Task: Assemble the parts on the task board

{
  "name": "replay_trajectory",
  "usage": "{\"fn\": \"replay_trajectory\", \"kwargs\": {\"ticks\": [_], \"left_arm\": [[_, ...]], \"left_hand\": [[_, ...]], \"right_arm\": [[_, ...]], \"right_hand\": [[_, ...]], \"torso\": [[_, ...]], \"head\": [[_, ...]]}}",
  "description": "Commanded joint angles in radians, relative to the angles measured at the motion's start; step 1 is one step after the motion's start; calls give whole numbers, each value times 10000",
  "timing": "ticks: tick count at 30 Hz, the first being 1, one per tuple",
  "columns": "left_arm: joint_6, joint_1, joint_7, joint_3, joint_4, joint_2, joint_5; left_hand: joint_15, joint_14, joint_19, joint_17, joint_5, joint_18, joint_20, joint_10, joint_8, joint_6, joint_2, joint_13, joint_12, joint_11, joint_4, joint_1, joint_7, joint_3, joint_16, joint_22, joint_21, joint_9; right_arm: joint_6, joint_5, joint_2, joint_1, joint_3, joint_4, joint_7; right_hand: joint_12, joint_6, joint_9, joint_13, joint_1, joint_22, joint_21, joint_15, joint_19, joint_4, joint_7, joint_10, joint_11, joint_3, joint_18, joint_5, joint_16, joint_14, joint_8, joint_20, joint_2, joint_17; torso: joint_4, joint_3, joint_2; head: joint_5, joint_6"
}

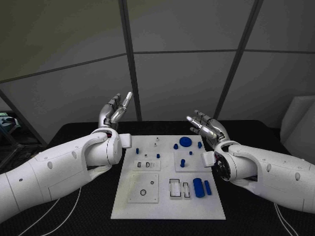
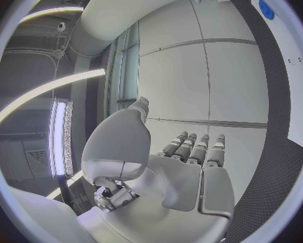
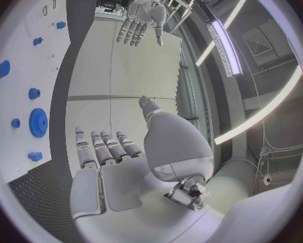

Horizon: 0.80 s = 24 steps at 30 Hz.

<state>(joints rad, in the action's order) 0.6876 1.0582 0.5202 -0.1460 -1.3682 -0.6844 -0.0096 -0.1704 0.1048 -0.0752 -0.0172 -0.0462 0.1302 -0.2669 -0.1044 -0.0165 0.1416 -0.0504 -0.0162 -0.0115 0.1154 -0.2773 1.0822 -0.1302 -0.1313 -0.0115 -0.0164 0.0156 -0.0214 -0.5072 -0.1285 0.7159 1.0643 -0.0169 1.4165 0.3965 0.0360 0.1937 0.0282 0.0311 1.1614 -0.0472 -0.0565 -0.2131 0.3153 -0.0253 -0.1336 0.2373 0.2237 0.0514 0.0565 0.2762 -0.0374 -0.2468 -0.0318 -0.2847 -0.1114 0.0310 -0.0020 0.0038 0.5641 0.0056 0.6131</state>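
A: Starting at the left, what is the left robot hand point(image 1: 116, 112) doing?

B: It is raised above the black counter point(image 1: 86, 206), just off the task board's point(image 1: 165, 209) far left corner, fingers straight and apart, holding nothing. The left wrist view shows the same flat, empty palm.

A: And the board itself?

B: It lies in the middle of the counter between the two arms. The blue parts sit mostly on its right half: a blue gear point(image 1: 186, 142) near the far edge, a small peg point(image 1: 182, 162) standing around the centre, and a thick blue cylinder point(image 1: 198, 187) lying beside a thinner blue pin point(image 1: 208, 187) nearer the robot. A black-rimmed round hole is in the clear plate at the near left.

A: The right robot hand point(image 1: 208, 127)?

B: Also lifted, fingers spread, empty, just off the far right corner, close to the gear.

A: So nothing is assembled yet. How should the first pick go?

B: I'd judge the right robot hand best placed. It should come down from above onto one part, pinch it squarely across its sides, and avoid brushing the neighbouring pieces, since the cylinder and pin lie close together and could roll.
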Motion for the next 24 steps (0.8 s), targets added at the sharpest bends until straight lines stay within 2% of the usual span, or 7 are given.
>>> {"fn": "replay_trajectory", "kwargs": {"ticks": [1,7,8,13,17,18,24], "left_arm": [[-403,12,328,-14,8,13,-230],[-403,12,328,-14,8,13,-230],[-997,12,462,-11,-142,-501,-224],[-1236,9,430,-8,-314,-692,-225],[-1441,0,338,-5,-585,-883,-276],[-1528,-7,290,-4,-723,-973,-332],[-1886,-35,52,-3,-1356,-1348,-646]], "left_hand": [[-166,145,22,-35,-52,251,-209,-199,-100,311,16,-46,-95,330,-129,552,-518,-99,-92,-21,44,-44],[-317,1467,-567,-211,-53,351,-274,-1431,-321,1432,211,-183,-303,855,5,1073,-998,-118,-385,-179,311,-176],[-374,2009,-898,-276,-52,303,-270,-1964,-403,1789,220,-241,-418,947,54,1202,-1092,-102,-529,-260,461,-219],[-432,5905,-4693,-718,-98,232,-251,-4883,-883,3757,177,-502,-1079,1272,381,1802,-1255,-14,-1634,-1107,2171,-441],[-61,7594,-6466,-847,-35,519,-179,-7138,-1234,5508,203,-576,-1497,1012,675,2240,-1224,88,-2057,-1360,2964,-571],[98,8240,-7065,-946,-60,565,-49,-7656,-1461,6505,218,-588,-1608,874,788,2374,-1162,138,-2234,-1432,3223,-655],[416,9265,-8094,-1159,-54,553,289,-8537,-1531,7317,286,-533,-1566,612,1109,2721,-938,274,-2285,-1474,3566,-585]], "right_arm": [[1797,-1062,-91,49,-34,-209,-734],[2231,-1298,-163,71,-54,-379,-917],[826,-4695,111,165,-61,-618,-73],[887,-5639,121,374,-63,-773,-196],[1036,-6696,125,646,-66,-931,-433],[1135,-7121,125,748,-67,-984,-554],[1516,-9290,111,1149,-122,-1080,-1198]], "right_hand": [[629,2760,299,265,1665,-359,-795,-120,2476,956,-1431,3587,246,233,769,-298,-629,-3641,-556,-59,-33,254],[912,5543,430,322,2197,-457,-1343,319,4060,1573,-1072,6466,-187,566,1224,-385,-929,-6448,-939,-54,133,335],[887,5928,428,317,2206,-455,-1406,382,4238,1631,-1028,6684,-239,625,1266,-387,-937,-6702,-957,-33,162,337],[677,6969,376,276,2092,-463,-1741,668,5159,1797,-887,7542,-440,979,1246,-413,-881,-7652,-880,209,286,308],[534,7449,385,307,1976,-459,-1941,900,5729,1928,-768,8196,-610,1356,1291,-419,-916,-8434,-811,450,447,357],[453,7608,385,308,1912,-461,-2019,980,5934,1979,-734,8421,-682,1526,1292,-416,-903,-8709,-771,552,534,368],[307,8003,396,329,1793,-630,-2544,1349,6826,2126,-621,9067,-880,1955,1286,-294,-1110,-9908,-655,965,811,545]], "torso": [[-1,0,3],[-1,0,3],[-33,17,110],[-43,44,200],[-46,42,345],[-44,45,421],[50,27,711]], "head": [[-3,1],[-3,1],[-184,100],[-176,126],[-225,103],[-234,83],[-311,-22]]}}
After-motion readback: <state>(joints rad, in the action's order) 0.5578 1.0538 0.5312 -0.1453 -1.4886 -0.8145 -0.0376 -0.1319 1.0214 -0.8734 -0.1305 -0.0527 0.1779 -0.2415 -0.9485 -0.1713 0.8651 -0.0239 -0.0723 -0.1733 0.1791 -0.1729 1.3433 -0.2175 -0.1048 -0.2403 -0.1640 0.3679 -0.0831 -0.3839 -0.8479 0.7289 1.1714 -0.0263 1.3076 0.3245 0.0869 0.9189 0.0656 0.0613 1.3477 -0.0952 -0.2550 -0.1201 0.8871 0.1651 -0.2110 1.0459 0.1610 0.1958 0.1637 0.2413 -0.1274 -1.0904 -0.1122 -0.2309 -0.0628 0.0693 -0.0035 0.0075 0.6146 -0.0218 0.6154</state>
